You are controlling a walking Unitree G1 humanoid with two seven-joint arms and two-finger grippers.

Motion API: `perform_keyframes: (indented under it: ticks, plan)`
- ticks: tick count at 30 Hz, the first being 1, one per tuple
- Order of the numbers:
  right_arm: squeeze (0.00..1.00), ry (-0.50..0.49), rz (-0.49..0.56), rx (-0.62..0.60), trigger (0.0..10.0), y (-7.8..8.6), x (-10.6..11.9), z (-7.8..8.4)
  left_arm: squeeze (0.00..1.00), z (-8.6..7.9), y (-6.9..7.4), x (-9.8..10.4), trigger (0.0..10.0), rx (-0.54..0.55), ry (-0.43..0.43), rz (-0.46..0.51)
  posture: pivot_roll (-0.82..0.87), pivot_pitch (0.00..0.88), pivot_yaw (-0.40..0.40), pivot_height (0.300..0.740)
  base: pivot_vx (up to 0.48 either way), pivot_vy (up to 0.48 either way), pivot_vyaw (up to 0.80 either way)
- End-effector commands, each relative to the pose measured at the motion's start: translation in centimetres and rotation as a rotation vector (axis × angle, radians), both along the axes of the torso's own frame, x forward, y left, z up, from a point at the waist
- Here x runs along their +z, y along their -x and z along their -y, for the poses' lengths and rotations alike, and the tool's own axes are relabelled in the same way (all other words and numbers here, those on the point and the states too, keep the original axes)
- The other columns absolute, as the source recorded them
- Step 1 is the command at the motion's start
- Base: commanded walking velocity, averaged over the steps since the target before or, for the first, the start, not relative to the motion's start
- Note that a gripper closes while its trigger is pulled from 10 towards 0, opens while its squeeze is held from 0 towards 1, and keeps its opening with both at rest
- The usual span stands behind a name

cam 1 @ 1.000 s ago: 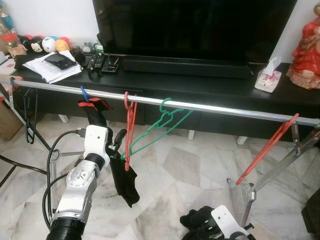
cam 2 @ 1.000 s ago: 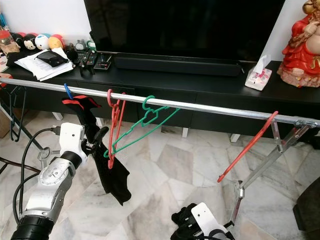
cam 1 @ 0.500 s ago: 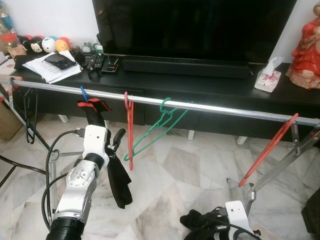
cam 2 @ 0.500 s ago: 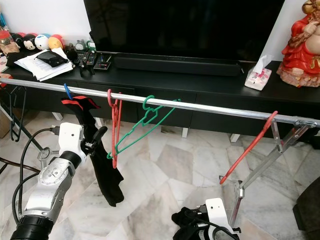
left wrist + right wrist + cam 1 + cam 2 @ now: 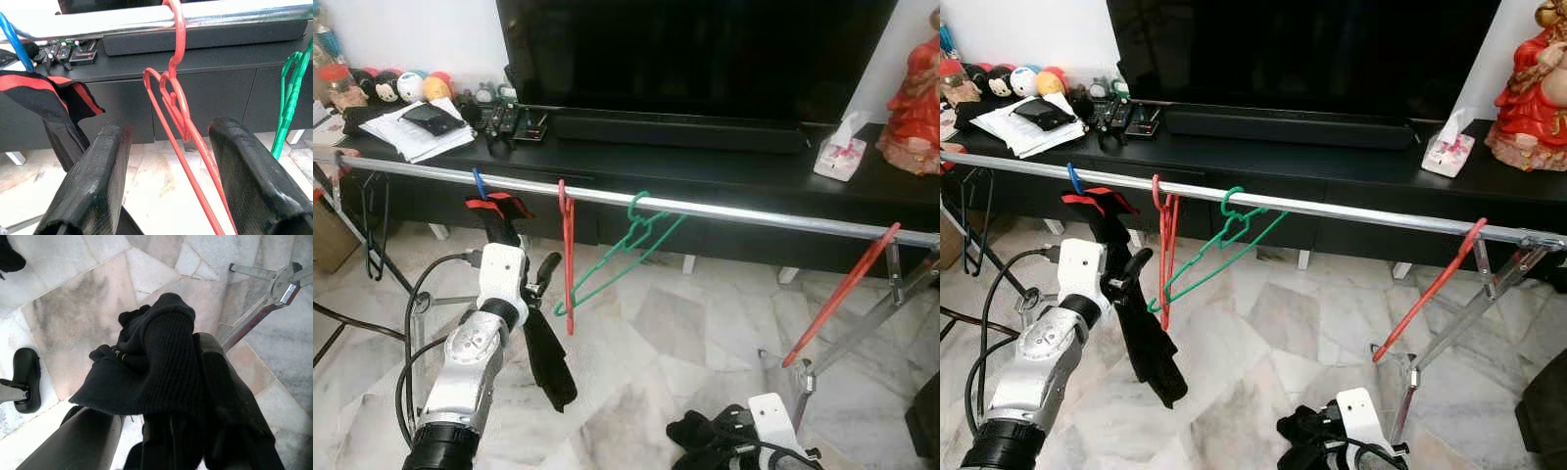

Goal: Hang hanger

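Eye views: red hanger (image 5: 568,257) hooked on metal rail (image 5: 724,210), body hanging straight down, long axis vertical; hanging looks done. Left gripper (image 5: 540,284) just beside it, retreat left.

L wrist: fingers (image 5: 90,188) apart, hanger between, untouched.

R wrist: right gripper (image 5: 171,396) low, fingers clamped on black cloth (image 5: 156,357) (next item, prob.).

A large dark television (image 5: 695,49) stands on a long black table (image 5: 705,162), with a black soundbar (image 5: 675,130) lying just in front of it. Left of the television on the table lie remote controls (image 5: 514,122), a stack of papers (image 5: 416,132) with a dark pouch on top, and a row of round plush toys (image 5: 396,86). Right of the television sit a tissue pack (image 5: 840,157) and a red figurine (image 5: 915,93), and the floor (image 5: 675,333) before the table is pale marble tile.
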State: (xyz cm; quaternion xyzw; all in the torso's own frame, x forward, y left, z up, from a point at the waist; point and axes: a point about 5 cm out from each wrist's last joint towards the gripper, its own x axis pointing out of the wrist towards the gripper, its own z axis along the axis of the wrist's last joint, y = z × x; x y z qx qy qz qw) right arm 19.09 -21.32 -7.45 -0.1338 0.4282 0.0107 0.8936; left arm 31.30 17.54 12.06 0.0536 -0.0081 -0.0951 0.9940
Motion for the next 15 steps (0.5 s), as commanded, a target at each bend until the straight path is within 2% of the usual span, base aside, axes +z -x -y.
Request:
perform_keyframes:
  ticks: [1,15]
  plan:
    - [0.0,0.004,-0.005,0.009,10.0,-0.19,0.11,0.17,0.0,-0.18,-0.16,0.46,10.0,0.001,-0.012,0.004,-0.08,0.036,0.021,0.74,0.244,0.0,0.0]
    - [0.0,0.006,-0.005,0.027,10.0,-0.53,0.28,0.18,0.0,-0.04,-0.11,0.33,10.0,-0.013,-0.008,-0.009,-0.08,0.038,0.018,0.74,0.252,0.0,0.0]
